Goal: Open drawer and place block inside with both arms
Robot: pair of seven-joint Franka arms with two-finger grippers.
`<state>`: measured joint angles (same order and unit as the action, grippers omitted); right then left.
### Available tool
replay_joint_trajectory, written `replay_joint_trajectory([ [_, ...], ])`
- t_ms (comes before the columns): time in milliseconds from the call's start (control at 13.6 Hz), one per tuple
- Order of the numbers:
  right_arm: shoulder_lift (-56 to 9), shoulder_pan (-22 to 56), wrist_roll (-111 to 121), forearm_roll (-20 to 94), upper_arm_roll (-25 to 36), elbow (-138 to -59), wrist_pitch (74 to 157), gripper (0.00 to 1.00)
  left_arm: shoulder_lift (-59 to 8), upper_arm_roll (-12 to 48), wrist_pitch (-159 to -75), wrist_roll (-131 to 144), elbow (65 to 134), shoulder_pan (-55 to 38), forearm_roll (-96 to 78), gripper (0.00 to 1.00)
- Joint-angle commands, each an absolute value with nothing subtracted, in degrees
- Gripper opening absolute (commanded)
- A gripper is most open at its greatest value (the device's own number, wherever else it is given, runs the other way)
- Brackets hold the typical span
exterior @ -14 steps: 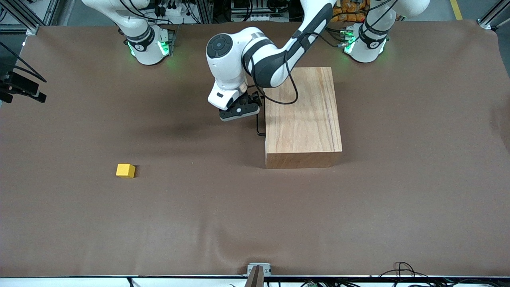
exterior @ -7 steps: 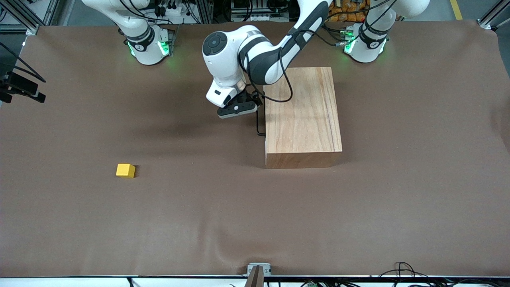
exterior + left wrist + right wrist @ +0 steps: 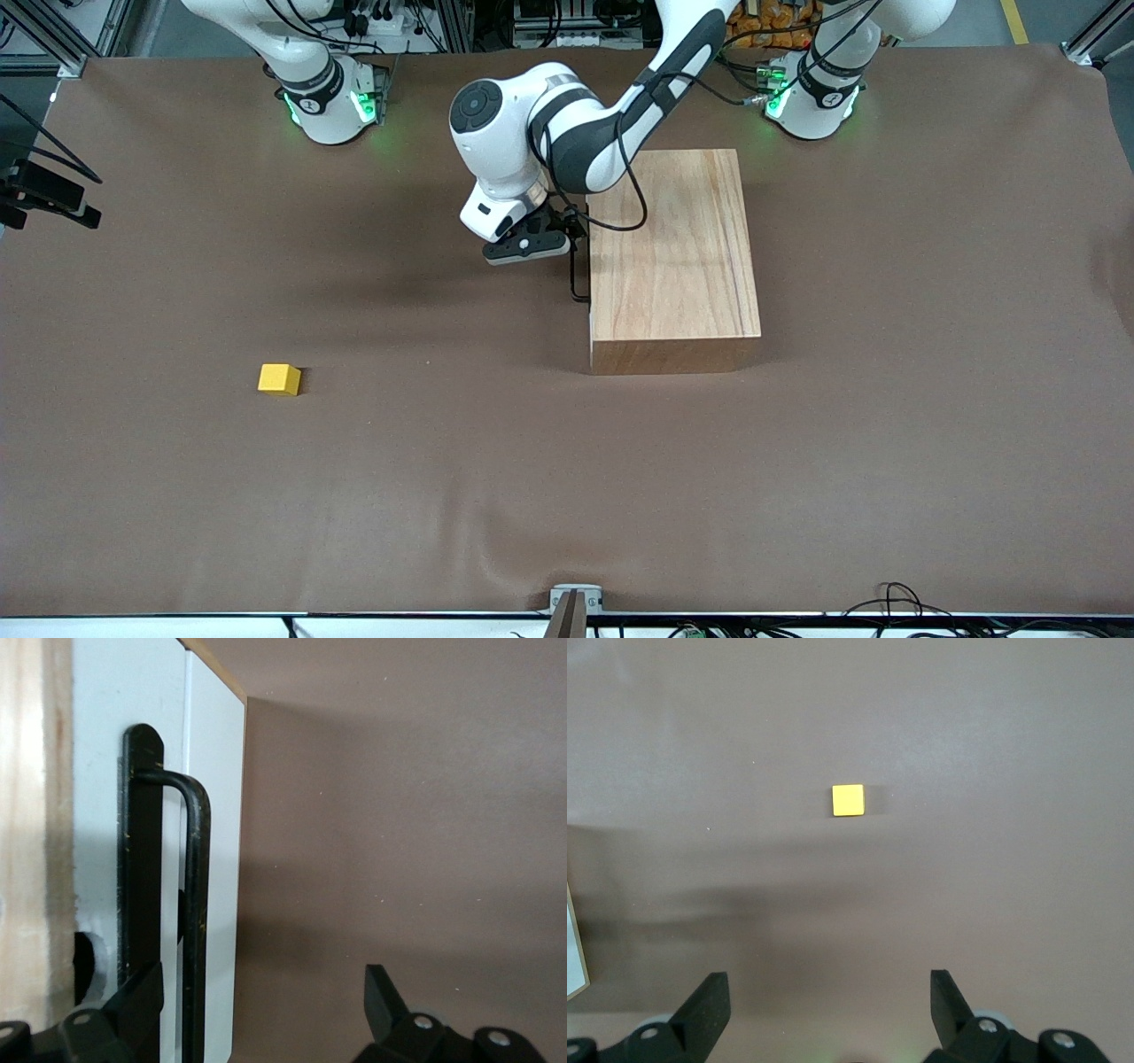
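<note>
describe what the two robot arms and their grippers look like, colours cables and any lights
Both arms are glossy white with black joint sections; the white round bases glow green. The left arm has a round dark cap on its wrist joint and a thin black cable looping along it. Its left gripper is black under a white wrist block. The right gripper shows black angular fingers with small silver screws.
</note>
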<state>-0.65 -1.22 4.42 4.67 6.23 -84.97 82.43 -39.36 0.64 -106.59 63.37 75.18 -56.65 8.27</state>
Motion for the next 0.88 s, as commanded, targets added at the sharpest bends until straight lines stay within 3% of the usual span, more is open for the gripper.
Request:
replay_joint_trajectory([
  [0,-0.44,-1.23,4.75,5.01,6.33,-84.55,82.61,1.00,-40.25,0.26,-105.21,62.49,74.53,-57.13,9.76,1.00],
  [810,-0.35,-0.97,4.75,4.83,6.15,-84.55,82.71,1.00,-42.10,0.17,-107.57,60.56,74.09,-57.04,9.32,1.00],
])
